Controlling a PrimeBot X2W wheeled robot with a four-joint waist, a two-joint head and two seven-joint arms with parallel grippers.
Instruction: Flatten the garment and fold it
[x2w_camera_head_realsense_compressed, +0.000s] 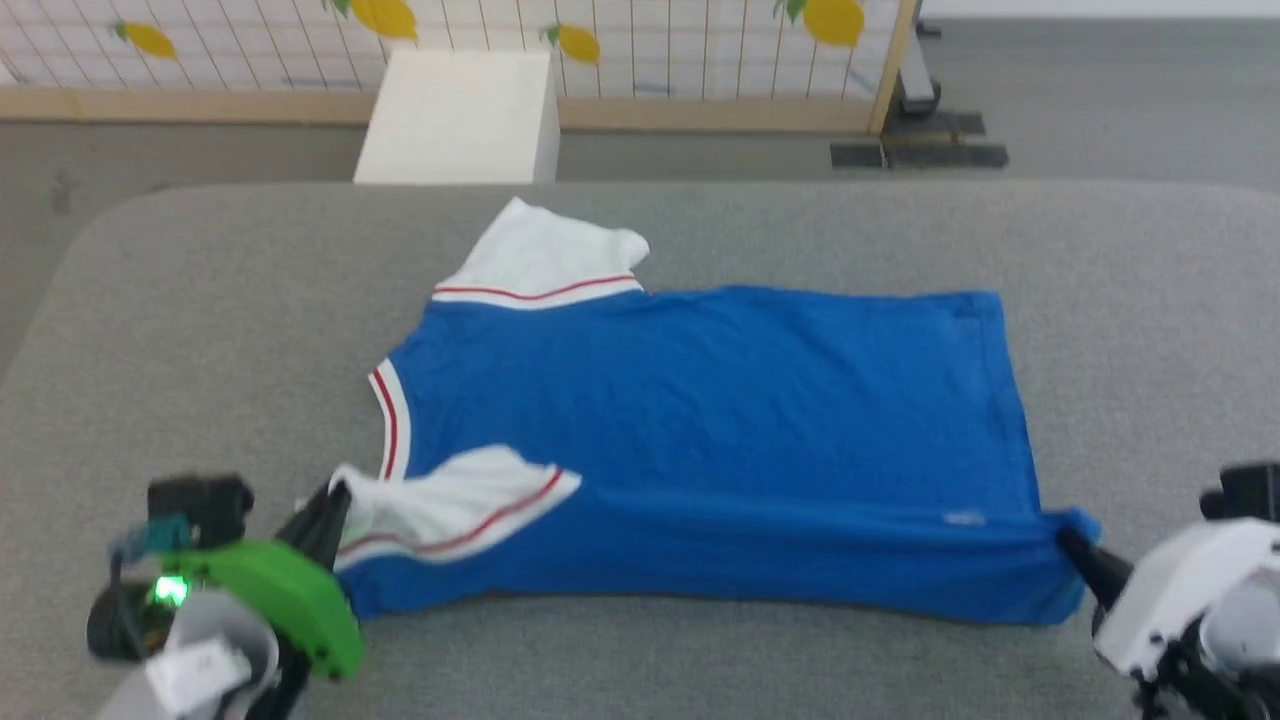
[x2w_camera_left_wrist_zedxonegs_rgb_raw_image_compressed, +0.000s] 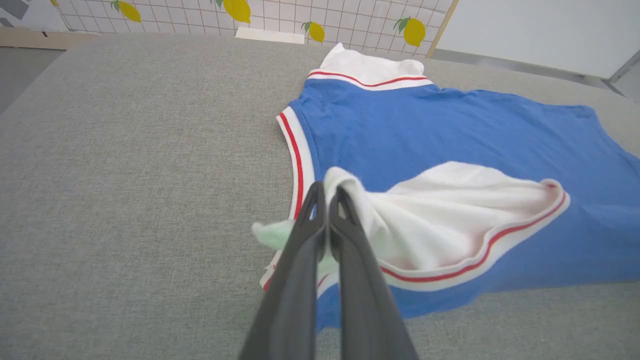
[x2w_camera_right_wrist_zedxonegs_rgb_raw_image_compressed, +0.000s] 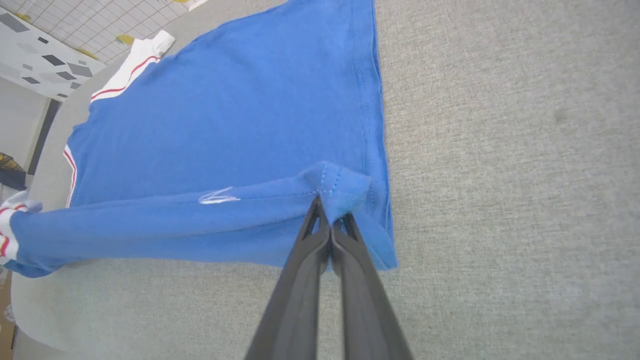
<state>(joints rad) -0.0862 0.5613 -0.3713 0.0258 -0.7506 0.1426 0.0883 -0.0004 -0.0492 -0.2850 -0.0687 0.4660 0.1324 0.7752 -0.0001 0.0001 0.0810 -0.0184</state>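
Head view: the garment (x2w_camera_head_realsense_compressed: 700, 430), a bright blue soft-fabric T-shirt with white sleeves and red-and-white trim, lies spread on the grey cloth-covered table (x2w_camera_head_realsense_compressed: 200, 330), collar to the left and hem to the right. The left gripper (x2w_camera_head_realsense_compressed: 335, 505) pinches the near white sleeve (x2w_camera_head_realsense_compressed: 460, 505). The right gripper (x2w_camera_head_realsense_compressed: 1072, 545) pinches the near hem corner.

Left wrist view: the left gripper's (x2w_camera_left_wrist_zedxonegs_rgb_raw_image_compressed: 326, 192) 2 dark fingers are closed together on the sleeve's (x2w_camera_left_wrist_zedxonegs_rgb_raw_image_compressed: 450, 220) bunched white cloth.

Right wrist view: the right gripper's (x2w_camera_right_wrist_zedxonegs_rgb_raw_image_compressed: 330, 202) 2 fingers clamp the blue hem corner (x2w_camera_right_wrist_zedxonegs_rgb_raw_image_compressed: 340, 182), which is drawn up into a small peak.
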